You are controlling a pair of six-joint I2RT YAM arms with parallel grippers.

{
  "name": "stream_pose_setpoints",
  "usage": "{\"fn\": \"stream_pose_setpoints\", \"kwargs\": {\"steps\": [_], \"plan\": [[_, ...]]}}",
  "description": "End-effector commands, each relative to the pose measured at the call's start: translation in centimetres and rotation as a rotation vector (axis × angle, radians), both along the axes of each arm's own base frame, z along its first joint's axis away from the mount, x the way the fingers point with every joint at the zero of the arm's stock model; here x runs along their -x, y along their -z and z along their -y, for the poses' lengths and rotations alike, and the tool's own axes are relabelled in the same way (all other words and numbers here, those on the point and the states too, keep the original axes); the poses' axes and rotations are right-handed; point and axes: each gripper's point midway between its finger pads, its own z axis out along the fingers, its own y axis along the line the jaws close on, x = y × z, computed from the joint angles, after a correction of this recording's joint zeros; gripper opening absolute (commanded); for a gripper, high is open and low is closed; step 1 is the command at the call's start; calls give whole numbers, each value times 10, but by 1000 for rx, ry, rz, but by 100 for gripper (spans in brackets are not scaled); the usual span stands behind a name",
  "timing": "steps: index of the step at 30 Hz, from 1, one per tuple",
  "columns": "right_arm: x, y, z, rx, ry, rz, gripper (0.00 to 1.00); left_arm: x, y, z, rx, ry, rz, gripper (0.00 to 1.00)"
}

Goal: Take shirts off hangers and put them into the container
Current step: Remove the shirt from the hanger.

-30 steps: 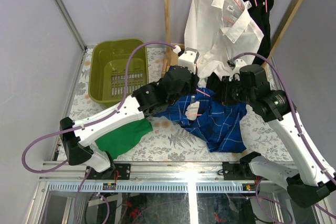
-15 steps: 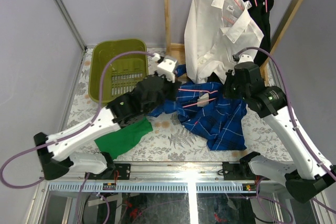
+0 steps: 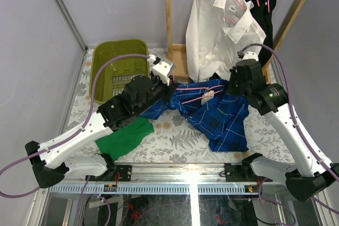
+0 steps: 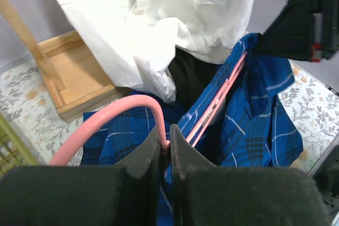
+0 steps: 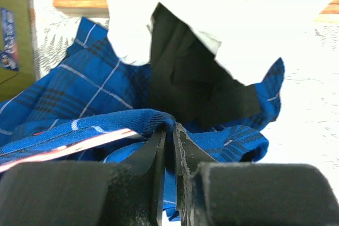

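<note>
Left gripper (image 4: 165,136): jaws together, clamped on the curved hook of a thin pink wire hanger (image 4: 106,112), with the straight wire running on into the blue collared fabric shirt with white check lines (image 4: 254,125). Right gripper (image 5: 169,126): jaws closed on a raised fold of that same blue shirt, pink wire showing just beside the pinch.

From above: blue shirt rumpled on the leaf-patterned tabletop (image 3: 175,141), stretched between the two grippers, hanger partly inside it and not free of it. Judged as partway through stripping the first shirt, hanger pulled one way and cloth the other.

Olive-green slotted plastic basket (image 3: 98,75) at the far left, close to the left arm, slotted bottom bare, no shirt in it. Nothing delivered so far.

Left to do, by the look of it: freeing the blue shirt and dropping it in, then the plain white collared shirt (image 3: 222,30) and the plain black shirt (image 3: 262,9), both hanging on pink hangers (image 3: 239,1) from the wooden rack frame (image 3: 168,14). Black fabric also below the white hem; one black shirt or two, cannot tell.

Flat bright green cloth (image 3: 124,138) just beside the blue shirt's near edge, no part of the job.
</note>
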Motion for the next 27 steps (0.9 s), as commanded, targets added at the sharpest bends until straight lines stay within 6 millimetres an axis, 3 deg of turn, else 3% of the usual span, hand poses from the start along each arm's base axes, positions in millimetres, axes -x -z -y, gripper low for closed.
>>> {"fn": "stream_pose_setpoints", "kwargs": {"steps": [1,3,6,11,18,21,23,27], "plan": [[-9,13,76,193,238,-11,14,15,-60,-2,74,105,131,0],[-9,28,76,151,215,-55,16,21,-63,-1,67,135,123,0],[-11,31,66,35,171,-41,19,20,-58,-5,27,126,104,0],[-9,3,16,-143,-86,30,25,16,-52,-13,34,69,82,0],[8,-29,3,-187,-204,157,35,12,-48,-15,41,39,79,0],[17,-36,7,-171,-213,185,55,11,-49,-13,45,40,76,0],[23,-45,7,-169,-226,215,62,11,-46,-11,41,42,65,0],[47,-66,-24,-246,-456,303,74,13,-40,-5,37,69,42,0]]}}
